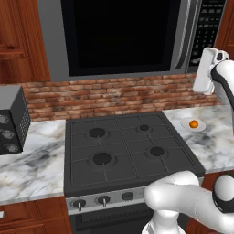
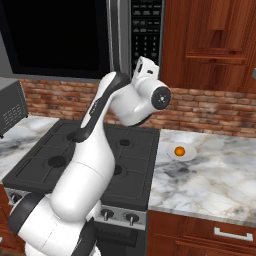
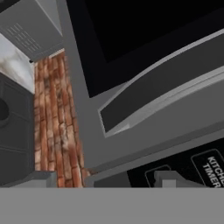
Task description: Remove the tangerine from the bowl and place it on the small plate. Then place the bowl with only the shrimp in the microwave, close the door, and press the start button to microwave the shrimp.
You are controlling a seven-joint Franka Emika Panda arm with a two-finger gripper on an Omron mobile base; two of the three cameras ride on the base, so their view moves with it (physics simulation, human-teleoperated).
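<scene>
Raised close before the large dark grey-black microwave (image 1: 132,36), its wide grey-framed door (image 1: 121,34) with dark glass window shut. To the left of the gripper (image 3: 105,180): the dark glass. Straight ahead and just beside the fingertips (image 3: 168,179): the vertical grey handle (image 3: 162,94), long axis running up and down the door, shown slanting because the hand is rolled. To the right: the black keypad panel (image 1: 208,27), very near, likely the target if the start button is next. Well below and off to the right, on the marbled counter (image 2: 220,175): the small flat white plate (image 2: 181,152) carrying the small round bright-orange tangerine (image 2: 180,150), so that step looks done. Glossy brown bowl and shrimp presumably inside, behind the dark glass, not confirmable.

Fingers spread fairly wide, nothing between them, touching nothing.
</scene>
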